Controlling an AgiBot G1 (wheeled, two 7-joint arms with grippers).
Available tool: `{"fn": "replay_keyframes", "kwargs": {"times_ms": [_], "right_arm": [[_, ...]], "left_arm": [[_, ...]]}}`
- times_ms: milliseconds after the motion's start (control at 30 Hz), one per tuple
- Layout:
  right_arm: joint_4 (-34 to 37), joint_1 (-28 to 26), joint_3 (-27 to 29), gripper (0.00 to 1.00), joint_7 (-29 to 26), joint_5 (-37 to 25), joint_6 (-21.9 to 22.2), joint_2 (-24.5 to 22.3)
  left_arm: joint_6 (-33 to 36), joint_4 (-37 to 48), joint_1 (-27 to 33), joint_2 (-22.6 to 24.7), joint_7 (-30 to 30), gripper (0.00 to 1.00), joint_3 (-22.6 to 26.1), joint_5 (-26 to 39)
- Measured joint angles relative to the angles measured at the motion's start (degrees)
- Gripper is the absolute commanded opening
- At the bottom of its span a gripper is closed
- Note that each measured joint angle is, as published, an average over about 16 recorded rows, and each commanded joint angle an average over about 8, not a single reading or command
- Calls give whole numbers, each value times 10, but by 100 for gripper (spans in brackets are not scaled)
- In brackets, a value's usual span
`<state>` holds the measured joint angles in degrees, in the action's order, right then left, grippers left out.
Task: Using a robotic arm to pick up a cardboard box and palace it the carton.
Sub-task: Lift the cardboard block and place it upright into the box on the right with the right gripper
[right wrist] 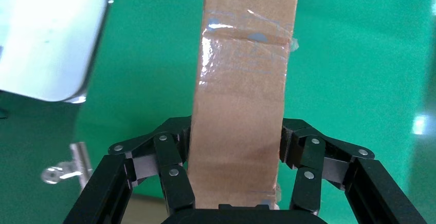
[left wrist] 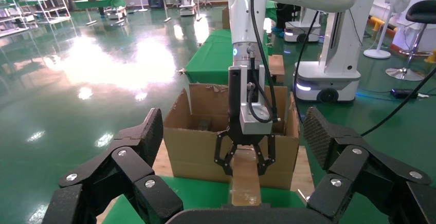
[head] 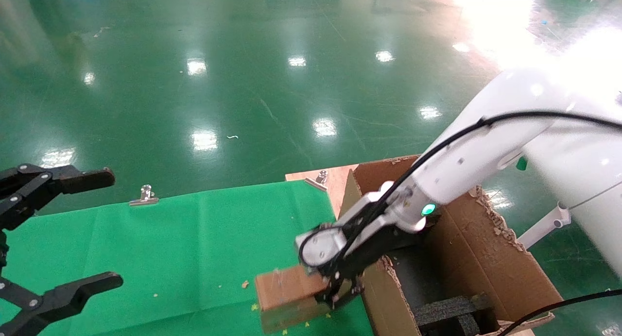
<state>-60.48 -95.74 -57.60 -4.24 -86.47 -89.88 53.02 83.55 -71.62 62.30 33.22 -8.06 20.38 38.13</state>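
Green cloth covers the desk (head: 146, 248), with the carton (head: 491, 258) standing at its right end, flaps up, edges ragged, black foam blocks (head: 452, 309) visible inside. White robotic arm (head: 486, 151), the robot's right, reaches down over the carton's near-left wall to the cloth beside it. Its pincer (head: 335, 290) is closed on the cardboard box (head: 286, 297); the right wrist view shows the fingers (right wrist: 169, 170) pressed against both long sides of the box, near one end, with taped seam facing the camera. The box's long axis runs straight out from the pincer, away from the carton and toward the left. It appears at or just above the cloth; contact cannot be confirmed. The carton opening lies immediately to the right of the held box, so the coming move is judged to be a lift clear of the wall, then a short carry rightward. Left pincer (head: 53, 239) hangs wide open and idle over the desk's left end, holding nothing, well apart from the box.
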Motion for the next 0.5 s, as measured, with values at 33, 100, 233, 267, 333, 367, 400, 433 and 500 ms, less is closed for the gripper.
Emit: {"fn": "replay_keyframes", "kwargs": {"times_ms": [33,100,233,267,333,367,400,433,500], "right_arm": [[4,-5,1,0,2,4,-1,-2],[12,-18,1,0,8,12,-2,-5],[35,-56,0,0,23,32,-6,-14],[42,-68,-1,0,28,37,-7,-16],[56,-92,-5,0,38,48,-9,-21],[63,-104,-7,0,43,54,-10,-23],[71,-117,-10,0,48,60,-11,-25],[78,-129,-14,0,54,66,-11,-27],[92,-153,-23,0,64,77,-12,-32]], "left_arm": [[0,0,0,0,0,100,0,0],[0,0,0,0,0,100,0,0],[0,0,0,0,0,100,0,0],[0,0,0,0,0,100,0,0],[0,0,0,0,0,100,0,0],[0,0,0,0,0,100,0,0],[0,0,0,0,0,100,0,0],[0,0,0,0,0,100,0,0],[0,0,0,0,0,100,0,0]]}}
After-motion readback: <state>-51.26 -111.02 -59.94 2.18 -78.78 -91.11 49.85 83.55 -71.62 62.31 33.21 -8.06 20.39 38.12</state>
